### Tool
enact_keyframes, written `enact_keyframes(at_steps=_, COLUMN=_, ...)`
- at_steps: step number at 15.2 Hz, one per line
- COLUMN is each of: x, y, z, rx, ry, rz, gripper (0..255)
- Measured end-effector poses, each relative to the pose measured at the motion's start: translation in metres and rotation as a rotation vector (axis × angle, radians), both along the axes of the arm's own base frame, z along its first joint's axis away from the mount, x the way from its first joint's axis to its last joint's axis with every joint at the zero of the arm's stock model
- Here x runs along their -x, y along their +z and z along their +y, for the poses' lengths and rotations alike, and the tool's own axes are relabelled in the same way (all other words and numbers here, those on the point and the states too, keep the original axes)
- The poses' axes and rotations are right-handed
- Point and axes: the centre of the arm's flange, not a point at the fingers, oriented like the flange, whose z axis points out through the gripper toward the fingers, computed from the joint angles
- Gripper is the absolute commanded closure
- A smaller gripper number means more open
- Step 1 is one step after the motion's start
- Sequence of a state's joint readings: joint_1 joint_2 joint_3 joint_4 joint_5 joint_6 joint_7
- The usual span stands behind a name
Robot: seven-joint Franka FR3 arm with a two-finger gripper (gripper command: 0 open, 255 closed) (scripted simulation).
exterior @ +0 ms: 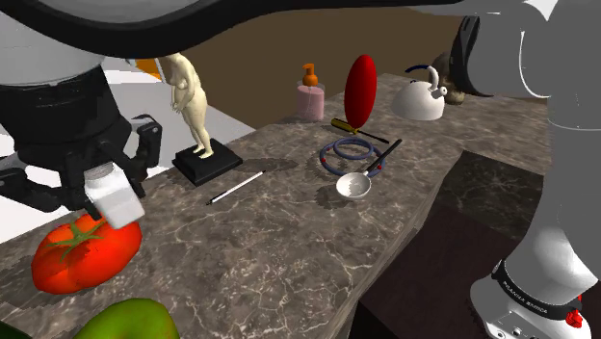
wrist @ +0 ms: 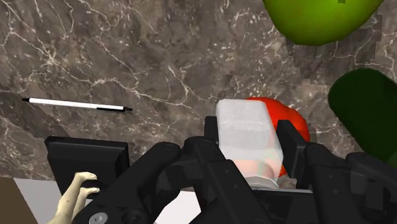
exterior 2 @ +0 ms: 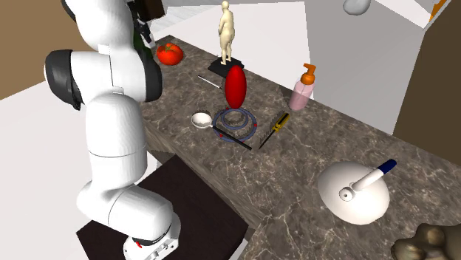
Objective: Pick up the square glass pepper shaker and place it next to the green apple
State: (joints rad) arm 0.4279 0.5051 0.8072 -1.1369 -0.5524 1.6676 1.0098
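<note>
The gripper (wrist: 250, 133) squeezed the white pepper shaker (exterior: 116, 199) tight and held it above the tomato (exterior: 82, 255), so it could go down beside the green apple (wrist: 318, 19).

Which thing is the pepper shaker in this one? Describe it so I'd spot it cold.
Find the end of the dark veined counter at the shoulder view's left, where the big red tomato lies. Just above the tomato the black gripper clasps the shaker. It is a small, pale, square-sided block, unlike the round tomato and green apple nearby.
</note>
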Motion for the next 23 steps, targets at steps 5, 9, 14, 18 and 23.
enact_keyframes(at_steps=5, x=0.0, y=-0.025, z=0.009, rx=0.003, ry=-0.003, rz=-0.001, gripper=255)
enact_keyframes(at_steps=9, x=0.0, y=-0.046, z=0.01, rx=0.004, ry=-0.004, rz=-0.001, gripper=255)
enact_keyframes(at_steps=14, x=-0.001, y=-0.072, z=0.008, rx=0.004, ry=-0.003, rz=-0.001, gripper=255)
enact_keyframes(at_steps=18, x=0.0, y=-0.093, z=0.01, rx=0.004, ry=-0.003, rz=-0.001, gripper=255)
enact_keyframes(at_steps=23, x=0.0, y=-0.12, z=0.01, rx=0.003, ry=-0.003, rz=-0.001, gripper=255)
